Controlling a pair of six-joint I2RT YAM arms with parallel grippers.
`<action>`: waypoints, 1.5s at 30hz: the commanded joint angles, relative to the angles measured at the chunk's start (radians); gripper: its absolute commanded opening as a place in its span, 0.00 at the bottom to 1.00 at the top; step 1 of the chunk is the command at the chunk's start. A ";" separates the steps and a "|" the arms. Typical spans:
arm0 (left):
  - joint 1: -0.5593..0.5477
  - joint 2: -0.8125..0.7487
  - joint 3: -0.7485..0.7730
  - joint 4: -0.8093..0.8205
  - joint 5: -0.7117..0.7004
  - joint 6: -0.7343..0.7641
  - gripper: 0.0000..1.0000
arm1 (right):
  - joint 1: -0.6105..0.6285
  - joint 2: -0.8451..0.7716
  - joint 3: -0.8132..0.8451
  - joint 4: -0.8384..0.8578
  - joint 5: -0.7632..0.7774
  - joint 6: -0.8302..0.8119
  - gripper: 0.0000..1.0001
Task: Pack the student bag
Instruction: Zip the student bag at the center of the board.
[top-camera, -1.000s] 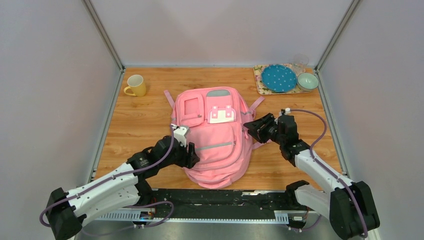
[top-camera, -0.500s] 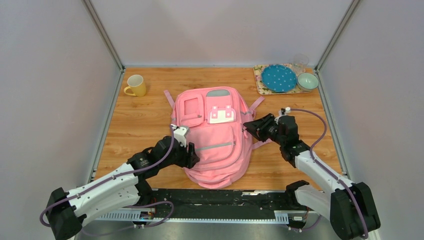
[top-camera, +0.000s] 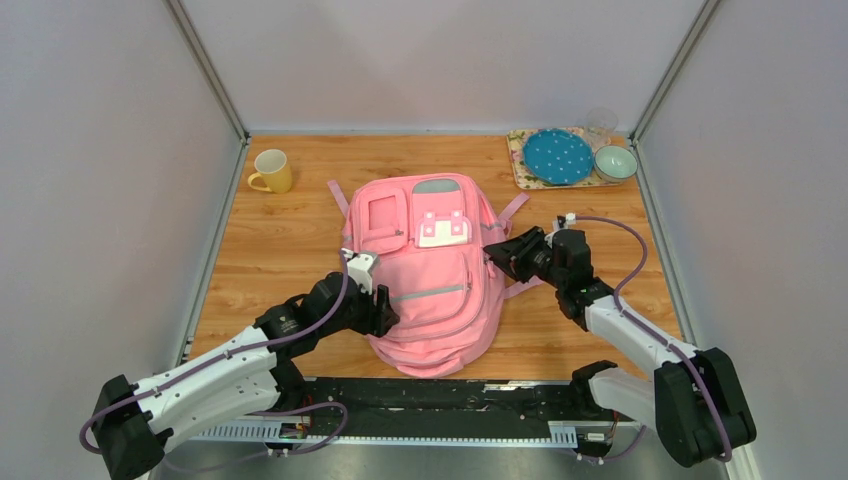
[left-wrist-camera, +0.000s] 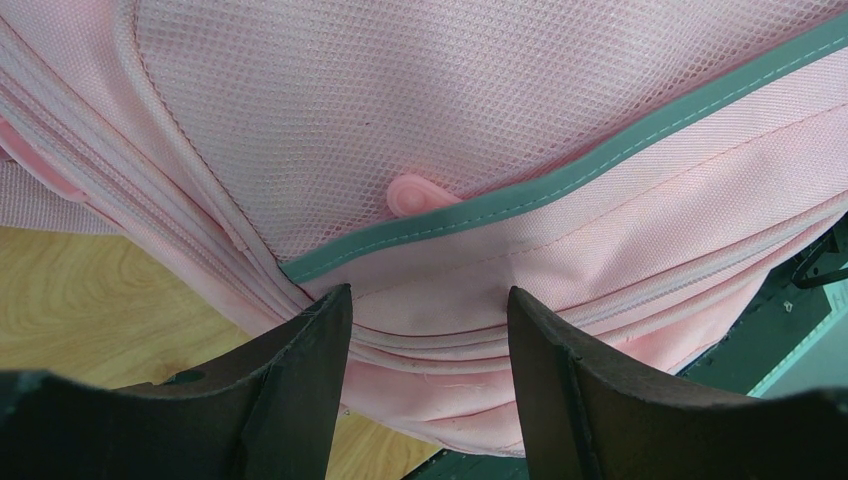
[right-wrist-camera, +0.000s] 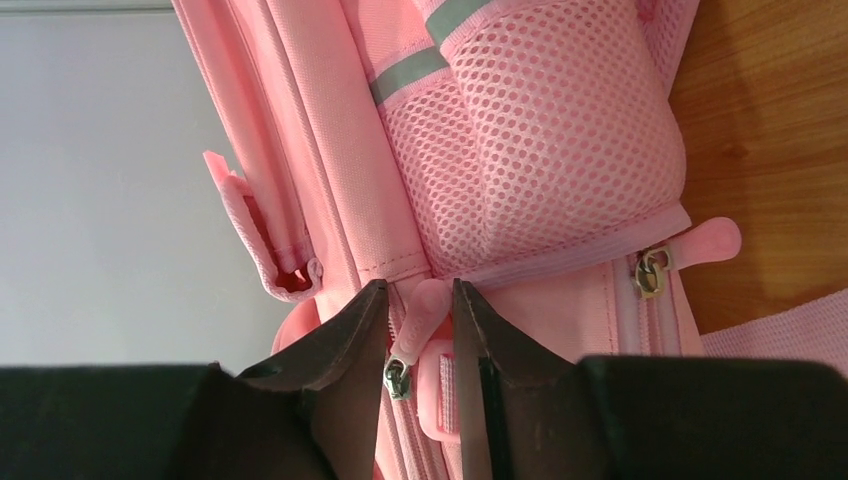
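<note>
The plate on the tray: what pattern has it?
The plate is blue with white dots; top view.
</note>
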 joint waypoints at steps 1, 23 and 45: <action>0.006 0.014 -0.039 -0.083 -0.025 -0.003 0.66 | 0.013 0.004 0.001 0.091 -0.029 -0.010 0.31; 0.008 0.022 -0.045 -0.084 -0.018 0.000 0.64 | 0.037 -0.022 0.027 0.020 0.035 -0.087 0.00; 0.002 -0.083 0.113 -0.116 0.048 0.088 0.81 | 0.042 -0.064 0.036 0.098 0.193 -0.126 0.00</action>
